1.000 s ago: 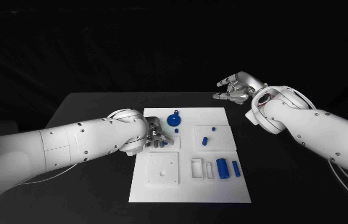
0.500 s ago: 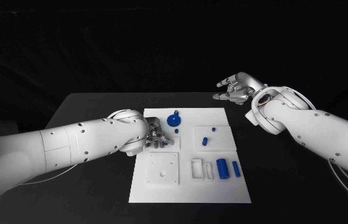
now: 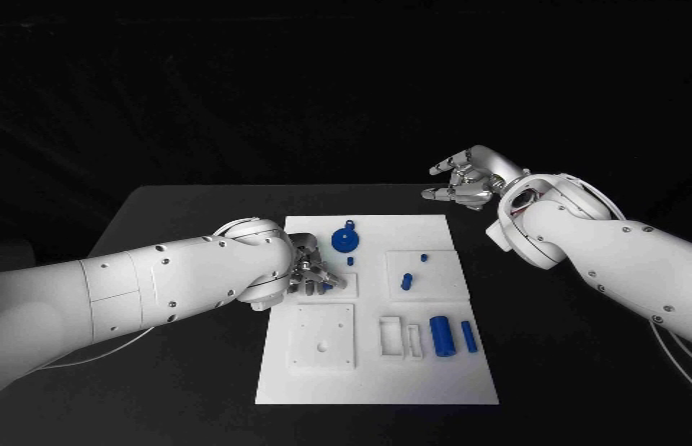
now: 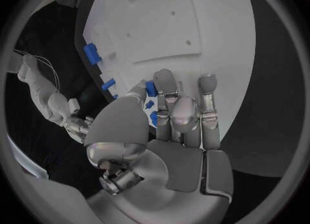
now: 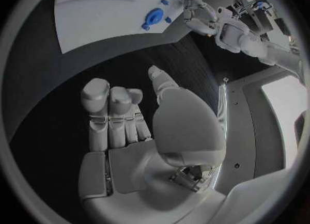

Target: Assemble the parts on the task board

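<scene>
Left hand [image 3: 306, 271] fingers curled over a small blue part [image 4: 150, 88] on the board [image 3: 462, 366], grip unclear; right hand [image 3: 464, 178] open above the bench [image 3: 188, 226].

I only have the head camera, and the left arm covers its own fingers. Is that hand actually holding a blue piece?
Observer: In the left wrist view, a blue piece sits between the thumb and a finger of the left hand, just above the board. I cannot tell whether they grip it.
Operator: And the right hand's palm? It faces away from me.
Observer: In the right wrist view, the right hand holds nothing. Its fingers are apart, and it is over the bare black table, off the board.
</scene>
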